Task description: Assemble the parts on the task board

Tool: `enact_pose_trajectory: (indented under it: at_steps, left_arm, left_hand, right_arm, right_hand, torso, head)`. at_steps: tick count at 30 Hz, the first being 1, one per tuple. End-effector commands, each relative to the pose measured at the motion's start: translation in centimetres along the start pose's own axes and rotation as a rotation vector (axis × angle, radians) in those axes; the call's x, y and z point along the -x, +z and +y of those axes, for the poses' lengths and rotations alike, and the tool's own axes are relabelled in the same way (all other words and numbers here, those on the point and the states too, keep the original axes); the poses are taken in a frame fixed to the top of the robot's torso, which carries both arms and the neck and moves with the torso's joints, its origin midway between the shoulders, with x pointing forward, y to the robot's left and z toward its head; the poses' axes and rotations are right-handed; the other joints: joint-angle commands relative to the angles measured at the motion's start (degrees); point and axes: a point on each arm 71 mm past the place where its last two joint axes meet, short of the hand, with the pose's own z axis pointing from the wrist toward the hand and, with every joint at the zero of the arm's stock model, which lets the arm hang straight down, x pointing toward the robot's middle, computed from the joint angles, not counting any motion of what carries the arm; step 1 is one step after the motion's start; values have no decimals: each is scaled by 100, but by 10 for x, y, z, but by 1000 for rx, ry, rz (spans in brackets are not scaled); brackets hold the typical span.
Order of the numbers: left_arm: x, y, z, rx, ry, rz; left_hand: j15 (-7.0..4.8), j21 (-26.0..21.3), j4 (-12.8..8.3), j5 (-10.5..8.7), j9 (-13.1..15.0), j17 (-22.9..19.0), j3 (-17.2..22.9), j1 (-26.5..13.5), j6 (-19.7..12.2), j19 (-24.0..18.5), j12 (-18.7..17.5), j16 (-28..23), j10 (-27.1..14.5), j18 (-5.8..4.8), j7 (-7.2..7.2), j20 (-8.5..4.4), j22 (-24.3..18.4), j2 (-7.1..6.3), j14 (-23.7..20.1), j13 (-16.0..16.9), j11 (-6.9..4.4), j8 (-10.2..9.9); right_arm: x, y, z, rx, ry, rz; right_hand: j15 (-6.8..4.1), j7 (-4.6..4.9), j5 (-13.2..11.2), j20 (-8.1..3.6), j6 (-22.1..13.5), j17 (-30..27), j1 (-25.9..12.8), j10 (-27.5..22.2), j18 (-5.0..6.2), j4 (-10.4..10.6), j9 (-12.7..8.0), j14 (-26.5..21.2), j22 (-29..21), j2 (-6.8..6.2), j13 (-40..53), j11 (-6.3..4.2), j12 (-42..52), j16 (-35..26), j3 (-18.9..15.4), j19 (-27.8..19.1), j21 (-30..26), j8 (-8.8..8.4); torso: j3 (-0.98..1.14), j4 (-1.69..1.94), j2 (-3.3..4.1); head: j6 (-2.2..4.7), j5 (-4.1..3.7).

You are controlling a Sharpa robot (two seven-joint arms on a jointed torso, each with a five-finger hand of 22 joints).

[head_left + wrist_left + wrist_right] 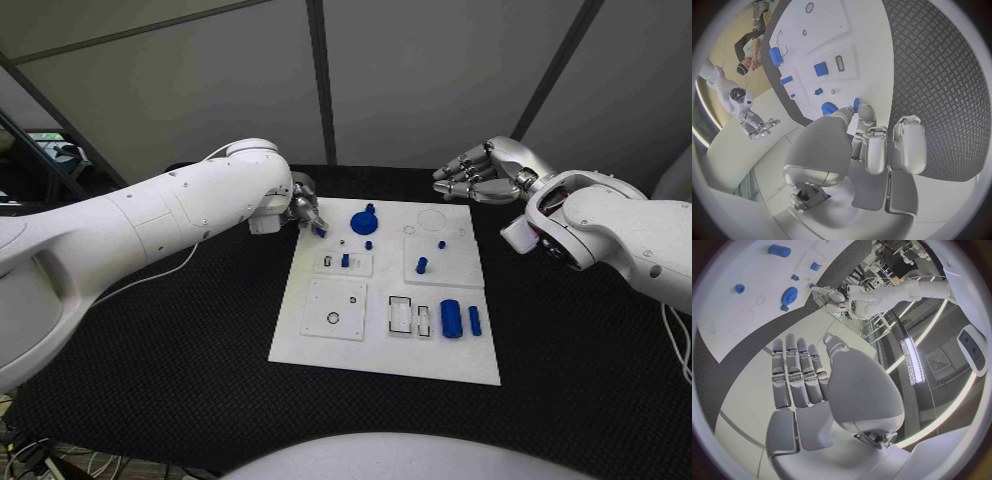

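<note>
**Small blue peg pinched at the board's far left corner**

Peg (pixel 856 104) first: I see a small blue piece caught between the fingertips (pixel 866 112) of my left hand (pixel 304 211), right at the corner of the task board (pixel 332 350) nearest that hand. Just beyond those fingertips sits the blue gear (pixel 365 221), close but, as far as I can tell, not touching. My right hand (pixel 483 172) hangs off the board's far edge on its own side, fingers curled inward with nothing in them.

I judge the peg as light, rigid plastic, smooth enough to twist or slip if I squeeze off-centre. I'd keep the pinch across its sides, near the top, leaving the lower end free to enter a hole. It won't crush, but a tilted peg will jam rather than seat.

Further from my left hand, toward the robot's body, lie the blue cylinder (pixel 451 318) and a slimmer blue bar (pixel 475 320), side by side. The cylinder looks prone to rolling; I'd take it across its middle.
</note>
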Motion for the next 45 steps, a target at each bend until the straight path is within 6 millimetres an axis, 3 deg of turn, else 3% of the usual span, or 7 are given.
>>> enact_pose_trajectory:
  at_steps: [1,6,13,17,22,45]
  left_arm:
    - [-1,-5,0,-32,-91,4]
    - [-3,-16,2,-58,-119,-16]
    - [-9,-33,6,-84,-118,-63]
    - [-14,-41,7,-90,-91,-108]
    - [-25,-48,6,-101,-40,-167]
    - [-61,-44,0,-102,96,-142]
  left_hand:
    - [8,-13,-491,7,70,1507,617,-136,-36,100,36,14,59,-176,-33,8,310,-94,605,22,-8,61]
    - [1,-9,-548,1,139,1507,891,-288,-65,106,78,14,104,-178,-45,3,327,-201,605,48,-20,171]
    - [-7,-8,-602,-1,182,1507,1094,-377,-79,111,110,14,146,-179,-56,-5,339,-281,605,71,-30,247]
    - [-15,3,-639,-2,209,1507,1216,-435,-86,119,176,14,208,-182,-63,-11,357,-328,605,138,-38,296]
    - [-23,12,-673,-3,235,1507,1338,-500,-89,126,238,14,263,-185,-73,-19,372,-374,605,200,-48,346]
    - [-41,4,-858,-6,301,1507,1825,-670,-120,133,254,14,281,-185,-82,-37,387,-544,605,200,-63,479]
  right_arm:
    - [1,0,0,5,-2,4]
    - [2,0,-1,1,-4,2]
    - [4,0,-3,-3,-5,-1]
    - [4,0,-4,-5,-6,-3]
    - [4,1,-4,-5,-6,-2]
    - [3,2,-3,-7,-17,2]
  right_hand:
    - [-20,27,36,18,-31,-6,-14,-40,34,-15,0,-39,-8,31,-8,-18,4,-16,-10,10,-37,-5]
    - [-20,27,40,18,-32,-8,-13,-41,34,-17,0,-40,-8,32,-8,-18,5,-16,-9,11,-41,-5]
    - [-20,27,40,18,-32,-8,-13,-41,34,-17,0,-40,-8,32,-8,-18,5,-16,-9,11,-41,-5]
    - [-20,28,45,19,-33,-10,-14,-42,34,-18,0,-41,-9,33,-9,-18,5,-15,-8,13,-44,-5]
    - [-20,28,45,19,-33,-10,-14,-42,34,-18,0,-41,-9,33,-9,-18,5,-15,-8,13,-44,-5]
    - [-21,28,64,20,-35,-15,-12,-44,34,-23,1,-41,-9,34,-9,-17,5,-15,-4,17,-53,-4]
  torso:
    - [1,9,-6]
    - [0,14,-8]
    - [2,-6,-3]
    - [2,13,-7]
    - [2,6,-4]
    - [0,-2,5]
  head:
    - [-8,0]
    - [-16,5]
    - [1,36]
    - [-12,30]
    - [-19,54]
    - [-53,76]
